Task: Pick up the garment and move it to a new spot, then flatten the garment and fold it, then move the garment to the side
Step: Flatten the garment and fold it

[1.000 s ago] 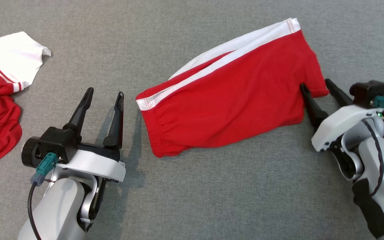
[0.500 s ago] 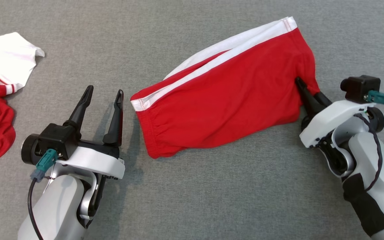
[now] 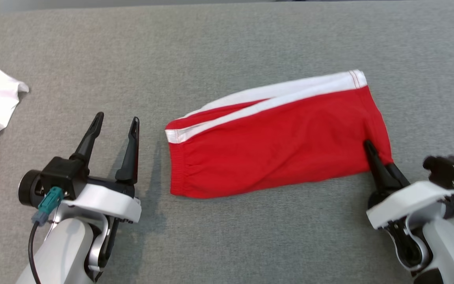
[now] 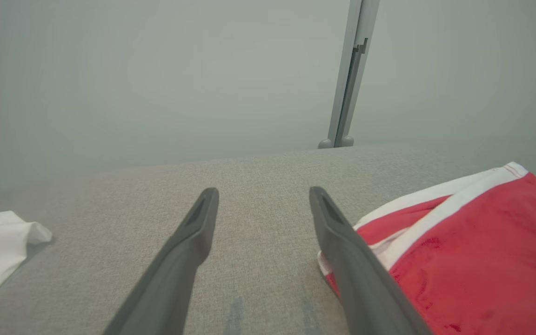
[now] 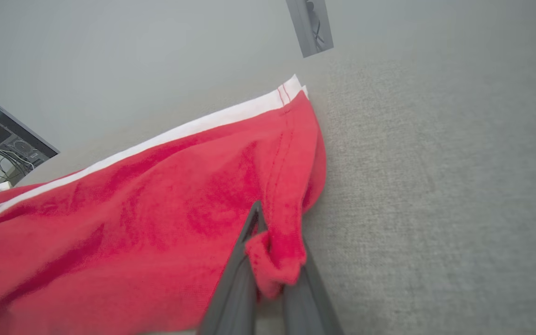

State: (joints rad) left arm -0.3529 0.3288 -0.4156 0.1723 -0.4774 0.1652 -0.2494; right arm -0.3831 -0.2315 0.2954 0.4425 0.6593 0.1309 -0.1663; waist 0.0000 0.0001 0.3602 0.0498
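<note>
Here, right pincer clamps the garment at its corner; left pincer gapes alongside.

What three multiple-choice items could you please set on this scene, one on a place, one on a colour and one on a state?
1. Relative to the left gripper, the red shorts lie: A) between its fingers; B) to its right; C) to its left.
2. The stripe along the shorts is: A) white; B) blue; C) black.
3. The right gripper is: A) open; B) shut on nothing; C) shut on a corner of the shorts.
Key: 1 B, they lie right of its open fingers; 2 A, the band is white; 3 C, red cloth is pinched between its fingers.
</note>
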